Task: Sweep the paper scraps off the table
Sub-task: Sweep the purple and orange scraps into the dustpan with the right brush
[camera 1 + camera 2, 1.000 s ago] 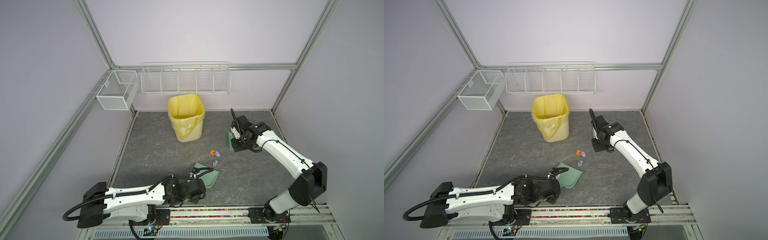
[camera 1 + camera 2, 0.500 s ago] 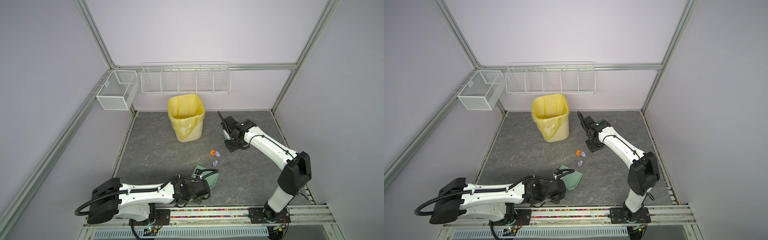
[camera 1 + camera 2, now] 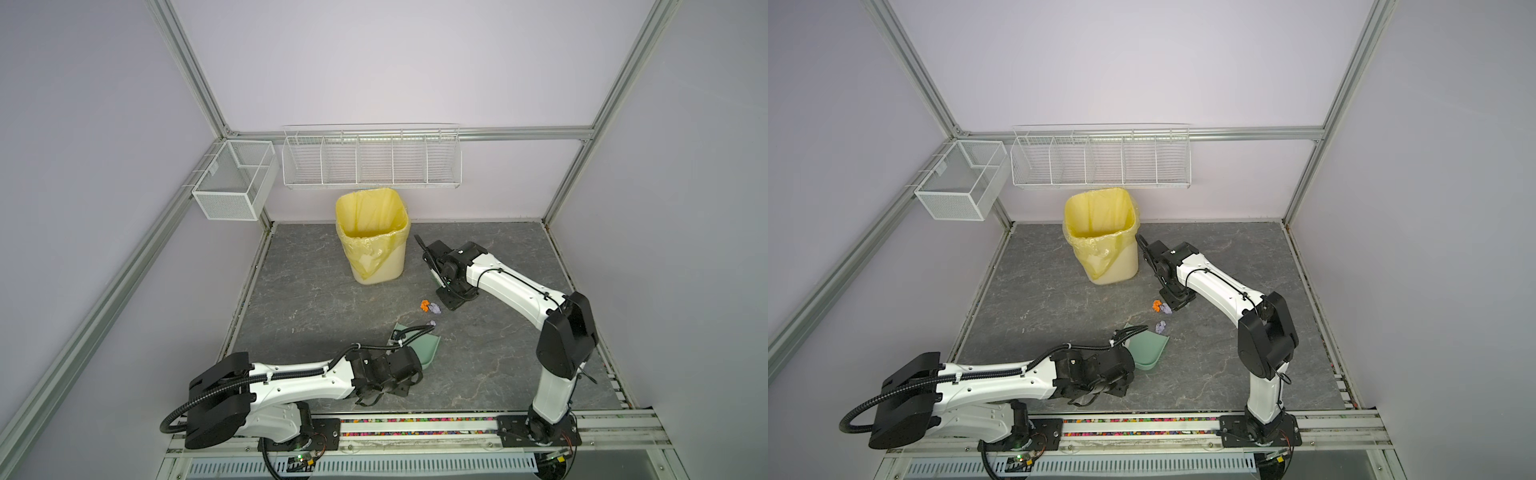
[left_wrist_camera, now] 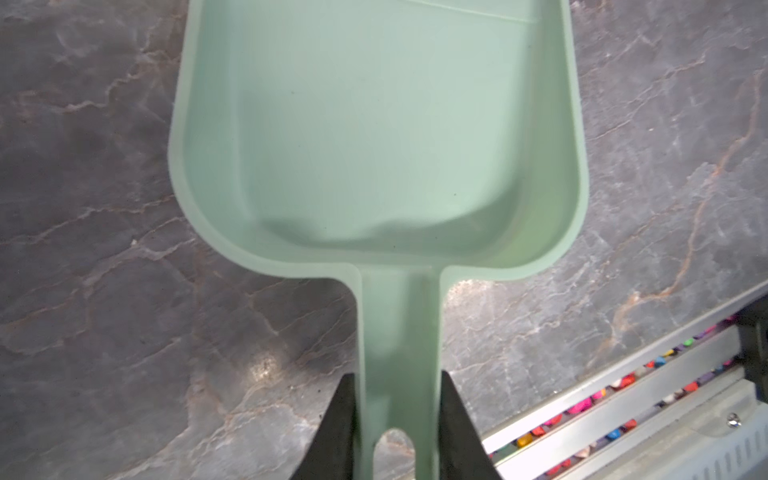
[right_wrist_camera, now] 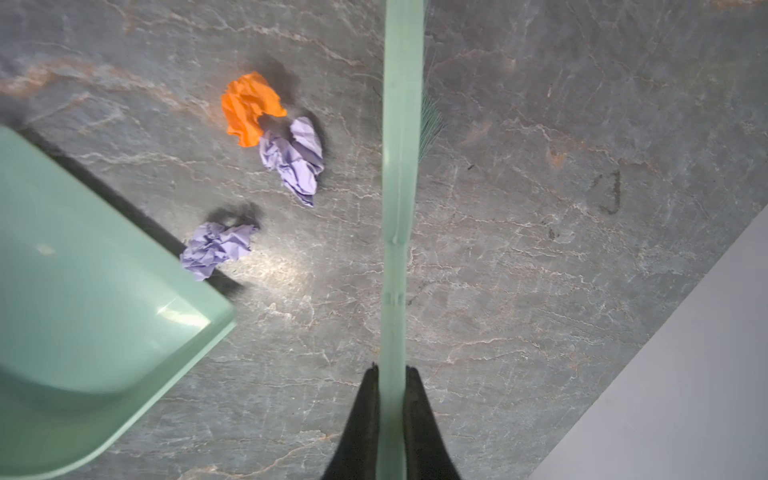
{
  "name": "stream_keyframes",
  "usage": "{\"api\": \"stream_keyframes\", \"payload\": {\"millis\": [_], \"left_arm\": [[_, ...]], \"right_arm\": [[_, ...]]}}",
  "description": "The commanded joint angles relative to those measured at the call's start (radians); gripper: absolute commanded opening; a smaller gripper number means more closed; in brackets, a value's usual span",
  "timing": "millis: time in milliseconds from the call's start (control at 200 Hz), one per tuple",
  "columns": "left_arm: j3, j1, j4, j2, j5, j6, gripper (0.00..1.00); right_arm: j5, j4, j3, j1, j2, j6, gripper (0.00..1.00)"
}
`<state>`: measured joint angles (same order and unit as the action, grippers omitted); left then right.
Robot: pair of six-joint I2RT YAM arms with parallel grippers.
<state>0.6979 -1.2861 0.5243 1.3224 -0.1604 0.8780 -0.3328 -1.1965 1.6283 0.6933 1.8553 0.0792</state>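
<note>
Paper scraps point(image 3: 434, 308): three wads mid-frame on desk point(image 3: 498, 374), between brush point(image 5: 401, 166) and dustpan point(image 4: 374, 124) lip. Right tool point(image 5: 392, 415) clamped on brush handle; left tool point(image 4: 399, 415) pinching dustpan handle. Best: drag bristles low toward pan, lip kept flat.

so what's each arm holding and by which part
The left gripper holds the dustpan by its handle; the right gripper holds the brush by its handle.

Crumpled matt paper scraps point(image 5: 293, 160), smooth plastic dustpan point(image 4: 374, 124) (slightly glossy), veined stone-look table point(image 5: 540, 249)
</note>
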Motion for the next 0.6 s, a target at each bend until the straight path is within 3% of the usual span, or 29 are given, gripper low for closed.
{"api": "stream_keyframes", "payload": {"millis": [0,285,595], "left_arm": [[0.029,0.012,-0.005,0.025,0.019,-0.031,0.00],[0.018,0.030,-0.027,0.032,0.023,-0.034,0.00],[0.046,0.048,-0.041,0.078,0.026,-0.063,0.00]], "right_arm": [[0.077,-0.027,-0.025,0.026,0.010,-0.030,0.07],[0.105,-0.040,-0.102,0.087,-0.030,-0.038,0.07],[0.304,-0.036,-0.199,0.137,-0.164,-0.055,0.07]]}}
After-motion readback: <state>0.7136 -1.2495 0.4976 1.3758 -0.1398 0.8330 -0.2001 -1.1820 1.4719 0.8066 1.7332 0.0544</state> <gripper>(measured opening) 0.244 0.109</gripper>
